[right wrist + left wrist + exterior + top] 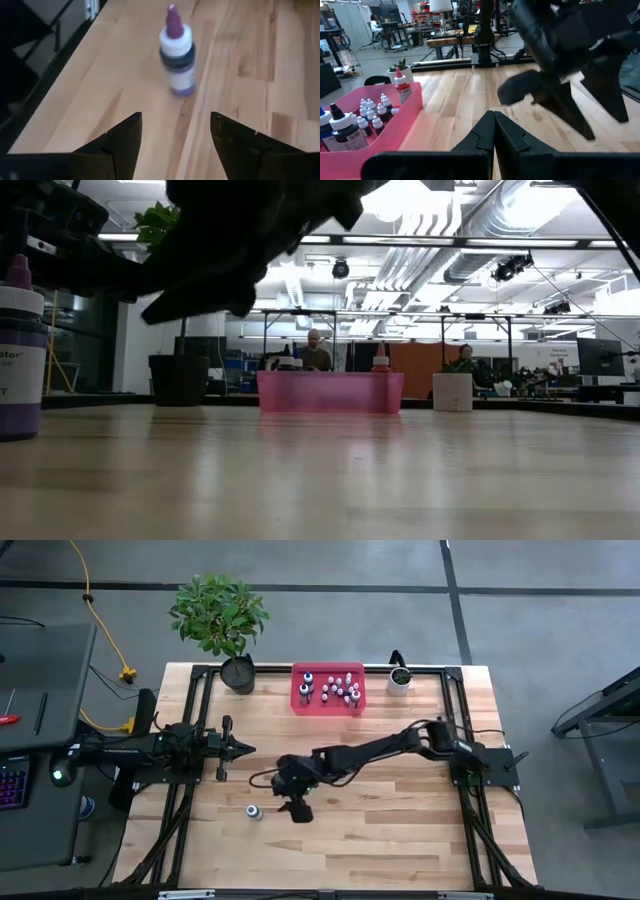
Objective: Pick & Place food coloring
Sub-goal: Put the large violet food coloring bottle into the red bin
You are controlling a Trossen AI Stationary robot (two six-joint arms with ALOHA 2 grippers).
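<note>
One food coloring bottle (177, 55), purple-capped with a purple base, stands upright on its base on the wood near the table's near-left part (254, 812) and at the low view's left edge (20, 350). Several more bottles (355, 120) stand in a pink tray (328, 702) at the far edge. My right gripper (175, 135) is open, above the table just right of the lone bottle (297, 808), touching nothing. My left gripper (494, 131) is shut and empty, waiting at the table's left (240, 748).
A potted leafy plant (222, 620) stands at the far-left corner and a small white plant pot (399, 680) right of the pink tray. Black frame rails (195, 720) run along the table's left and right sides. Bare wood lies around the lone bottle. People sit in the room beyond.
</note>
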